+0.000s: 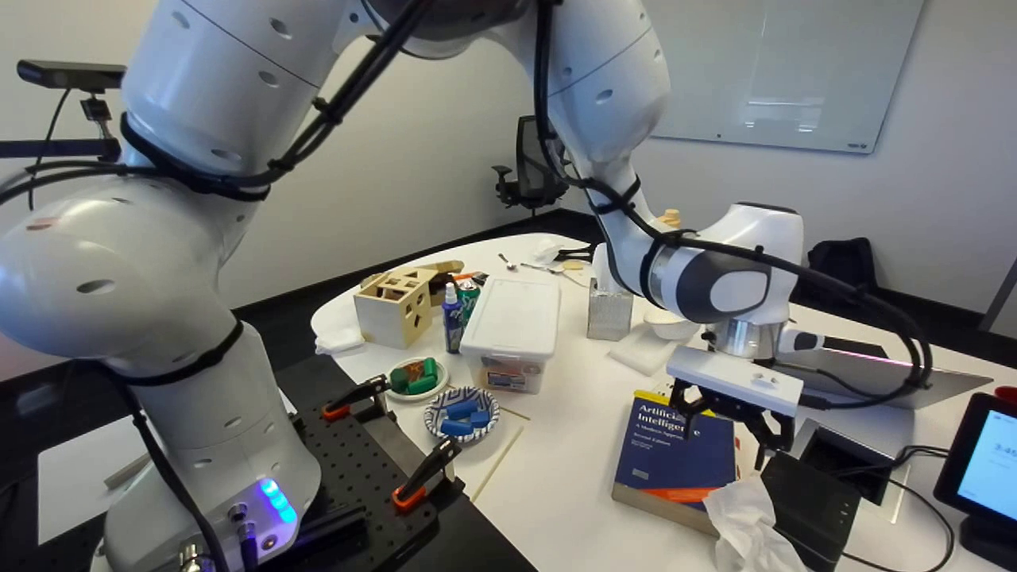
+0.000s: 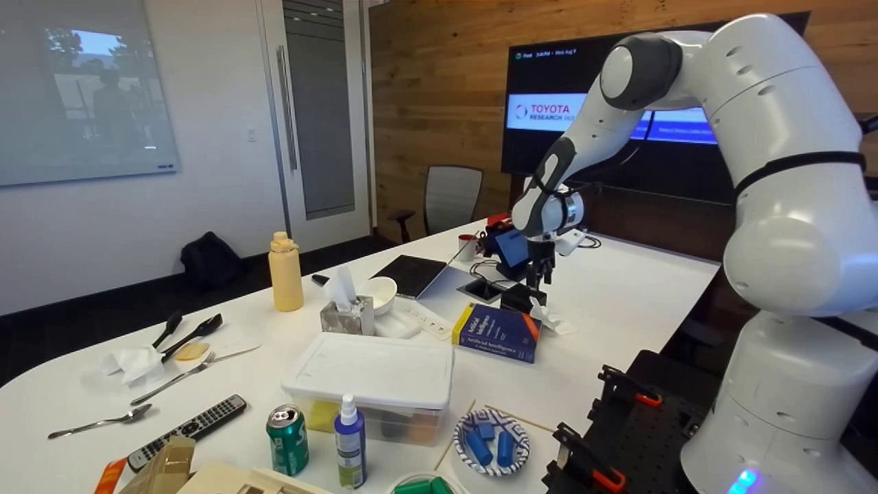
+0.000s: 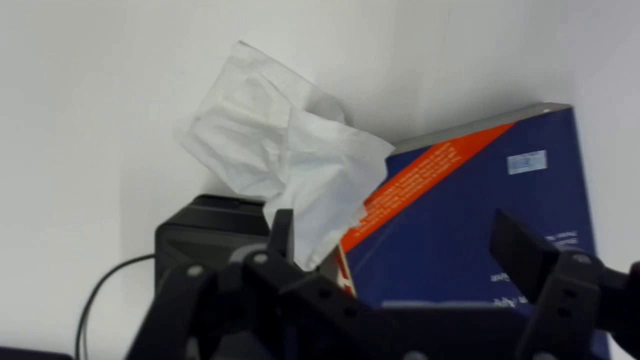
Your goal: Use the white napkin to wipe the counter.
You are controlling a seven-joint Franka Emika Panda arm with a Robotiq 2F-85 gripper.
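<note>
Gripper [image 3: 397,237] observed with jaws apart, white napkin [image 3: 292,157] noted at its ten o'clock in wrist view, overlapping blue book [image 3: 465,205], counter [image 3: 100,125] beneath

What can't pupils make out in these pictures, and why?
White napkin: lower end cut off by the bottom edge in an exterior view.
Black box: lower part hidden by the end effector in the wrist view.
Lidded bin: what it holds, dim through its cloudy wall in an exterior view.
Blue book: wording on its orange band, too blurred in the wrist view.
</note>
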